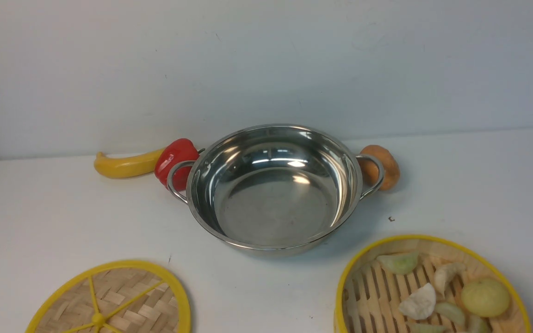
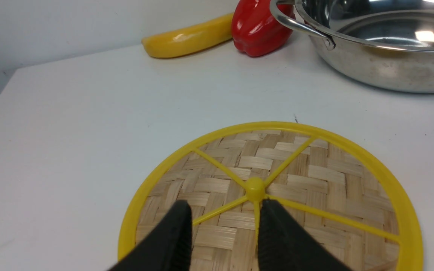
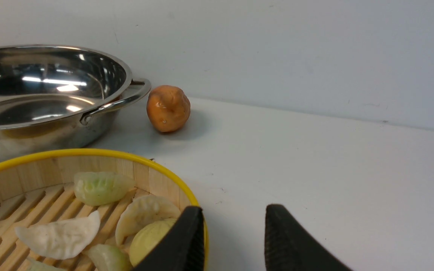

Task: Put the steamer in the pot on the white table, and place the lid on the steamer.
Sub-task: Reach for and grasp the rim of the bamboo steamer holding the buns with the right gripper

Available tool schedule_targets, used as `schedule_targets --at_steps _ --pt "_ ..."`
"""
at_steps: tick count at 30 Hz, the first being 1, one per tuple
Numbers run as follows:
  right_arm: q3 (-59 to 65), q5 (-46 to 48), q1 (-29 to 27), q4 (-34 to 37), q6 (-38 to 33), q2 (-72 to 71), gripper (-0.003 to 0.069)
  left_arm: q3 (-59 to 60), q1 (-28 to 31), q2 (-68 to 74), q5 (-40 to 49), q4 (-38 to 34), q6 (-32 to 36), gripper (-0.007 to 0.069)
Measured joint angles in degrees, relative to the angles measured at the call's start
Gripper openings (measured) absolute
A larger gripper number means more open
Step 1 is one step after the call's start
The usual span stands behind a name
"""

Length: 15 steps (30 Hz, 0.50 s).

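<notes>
The shiny steel pot [image 1: 273, 185] stands empty at the back middle of the white table [image 1: 479, 185]. The steamer [image 1: 430, 289], a bamboo basket with a yellow rim and toy dumplings, sits at the front right. The lid [image 1: 111, 300], a flat woven disc with yellow spokes, lies at the front left. Neither gripper shows in the front view. My left gripper [image 2: 226, 205] is open above the lid [image 2: 273, 188], just short of its knob. My right gripper [image 3: 236, 210] is open, its jaws well above the table by the steamer's right side.
A yellow banana [image 1: 125, 164] and a red pepper [image 1: 174, 162] lie beside the pot's left handle. An orange-brown toy fruit [image 1: 382, 166] sits by its right handle. A pale wall runs behind the table.
</notes>
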Motion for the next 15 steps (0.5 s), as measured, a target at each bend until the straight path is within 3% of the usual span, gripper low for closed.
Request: schedule_targets --at_steps 8,15 --pt "-1.6 -0.7 0.0 3.2 3.4 0.0 0.0249 0.0 0.0 0.0 0.0 0.0 0.0 0.0241" --pt "-18.8 7.4 0.0 6.5 4.4 -0.2 0.0249 0.0 0.0 0.0 0.0 0.0 0.0 0.0241"
